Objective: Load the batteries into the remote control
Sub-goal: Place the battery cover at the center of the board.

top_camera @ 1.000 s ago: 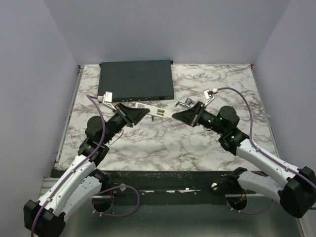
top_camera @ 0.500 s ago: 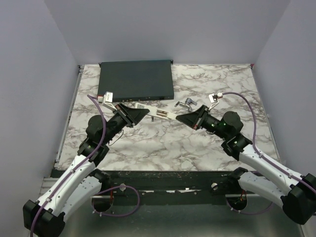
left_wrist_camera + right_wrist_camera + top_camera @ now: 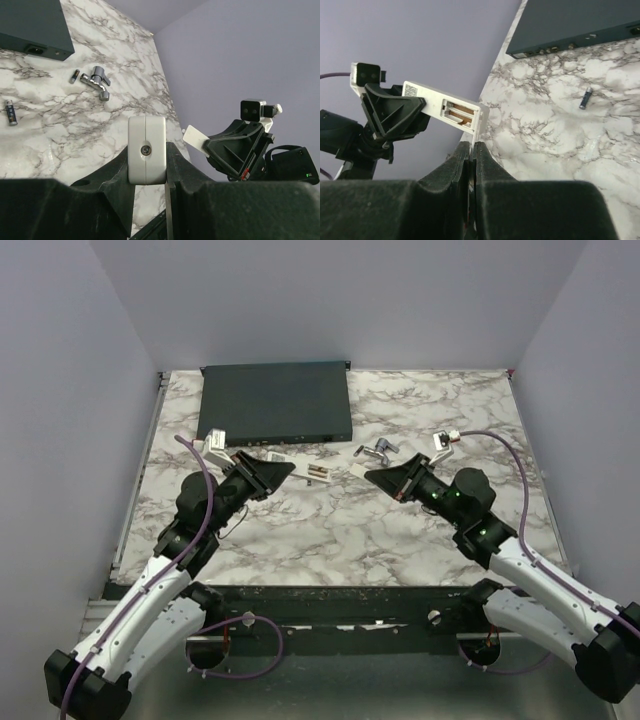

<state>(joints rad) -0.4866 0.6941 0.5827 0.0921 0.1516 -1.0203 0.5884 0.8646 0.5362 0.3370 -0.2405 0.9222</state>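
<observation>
My left gripper (image 3: 288, 469) is shut on one end of the white remote control (image 3: 316, 475) and holds it above the table. In the left wrist view the remote's end (image 3: 146, 150) sits clamped between the jaws. In the right wrist view its open battery compartment (image 3: 454, 110) faces the camera and looks empty. My right gripper (image 3: 371, 476) is shut on the thin white back cover (image 3: 356, 470), which is apart from the remote; the cover also shows in the right wrist view (image 3: 478, 131). Two slim dark batteries (image 3: 11, 112) (image 3: 74, 76) lie on the marble; one of them shows in the right wrist view (image 3: 585, 98).
A large flat dark-grey box (image 3: 275, 400) lies at the back of the marble table (image 3: 330, 530). A small chrome metal fitting (image 3: 378, 450) lies right of the remote, near one battery. Purple-grey walls stand on three sides.
My right gripper has drawn back to the right with the back cover, opening a gap between cover and remote. My left gripper has shifted slightly left, still holding the remote.
</observation>
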